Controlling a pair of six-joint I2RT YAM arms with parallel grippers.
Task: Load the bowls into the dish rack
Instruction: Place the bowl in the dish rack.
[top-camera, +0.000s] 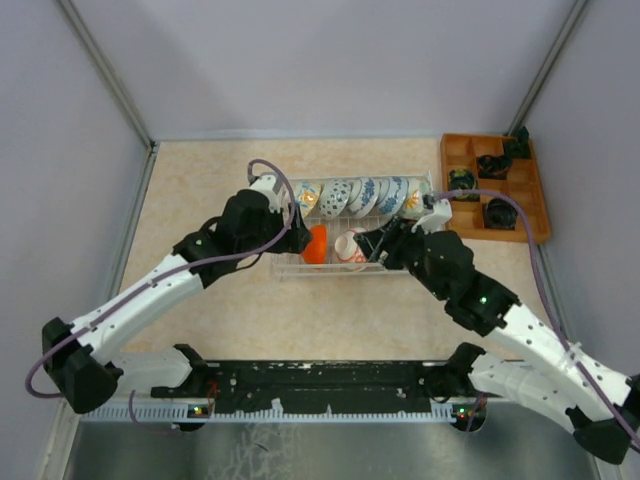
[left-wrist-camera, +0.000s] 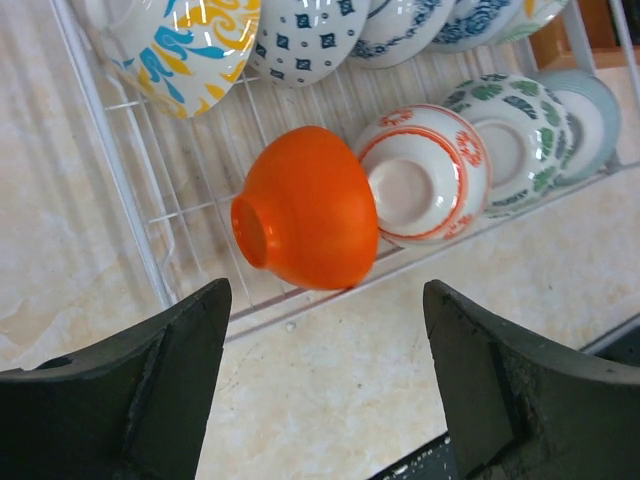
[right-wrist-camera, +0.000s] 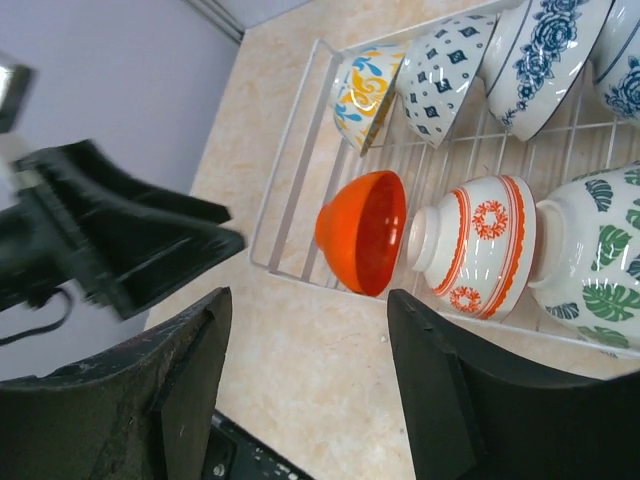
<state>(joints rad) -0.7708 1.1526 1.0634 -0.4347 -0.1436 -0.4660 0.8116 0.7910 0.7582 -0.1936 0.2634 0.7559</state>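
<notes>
Left tool (left-wrist-camera: 325, 292) and right tool (right-wrist-camera: 310, 300) gape released, empty, over the rack's (top-camera: 290, 268) near edge. Bowls (top-camera: 336, 197) stand on edge inside, seemingly all loaded, nested to fit.

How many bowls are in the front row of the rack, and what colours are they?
Plain orange bowl: 1
White bowl with orange pattern: 1
White bowl with green leaves: 1
Pale blue bowl: 1
Total: 4
</notes>
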